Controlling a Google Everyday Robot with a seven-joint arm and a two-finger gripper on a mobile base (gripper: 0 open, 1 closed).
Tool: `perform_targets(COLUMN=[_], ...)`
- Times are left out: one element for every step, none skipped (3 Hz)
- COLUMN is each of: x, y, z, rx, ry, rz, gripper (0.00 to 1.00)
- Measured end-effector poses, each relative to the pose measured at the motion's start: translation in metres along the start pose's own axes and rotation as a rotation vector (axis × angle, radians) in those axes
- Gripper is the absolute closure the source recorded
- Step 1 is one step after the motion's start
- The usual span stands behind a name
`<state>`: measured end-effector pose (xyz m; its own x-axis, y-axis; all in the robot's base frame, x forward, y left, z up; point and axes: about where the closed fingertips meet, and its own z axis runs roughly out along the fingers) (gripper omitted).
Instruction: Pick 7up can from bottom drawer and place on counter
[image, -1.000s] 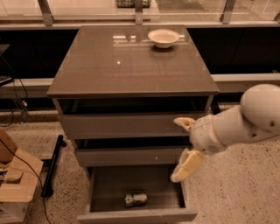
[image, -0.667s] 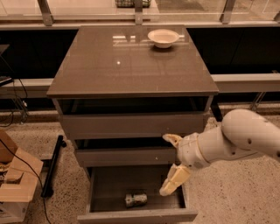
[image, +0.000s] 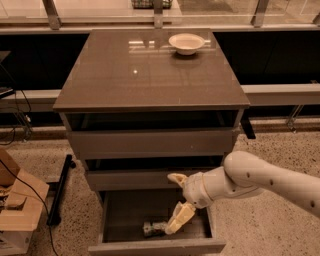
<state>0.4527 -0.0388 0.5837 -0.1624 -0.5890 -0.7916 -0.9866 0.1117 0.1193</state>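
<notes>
The 7up can (image: 153, 228) lies on its side in the open bottom drawer (image: 120, 215), near the front middle. My gripper (image: 177, 200) reaches in from the right and is open, its fingers spread wide apart. One finger (image: 176, 178) is up by the middle drawer front. The other finger (image: 179, 219) hangs down into the drawer, just right of the can and close to it. The glossy grey-brown counter (image: 130, 75) tops the cabinet above.
A white bowl (image: 186, 43) stands at the back right of the counter. The two upper drawers (image: 150, 142) are slightly pulled out. A cardboard box (image: 15, 205) and cables lie on the floor at the left. A black bar (image: 60, 190) leans beside the cabinet.
My arm has moved left and down from beside the cabinet. The lower finger has dropped into the bottom drawer beside the can. The can has not moved.
</notes>
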Motion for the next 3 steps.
perform_targets(x=[0.017, 0.022, 0.045], y=[0.008, 0.005, -0.007], z=[0.016, 0.023, 0.041], rx=[-0.035, -0.021, 0.030], ry=[-0.018, -0.004, 0.017], rz=[0.042, 0.068, 0.114], gripper=[0.00, 0.00, 0.00])
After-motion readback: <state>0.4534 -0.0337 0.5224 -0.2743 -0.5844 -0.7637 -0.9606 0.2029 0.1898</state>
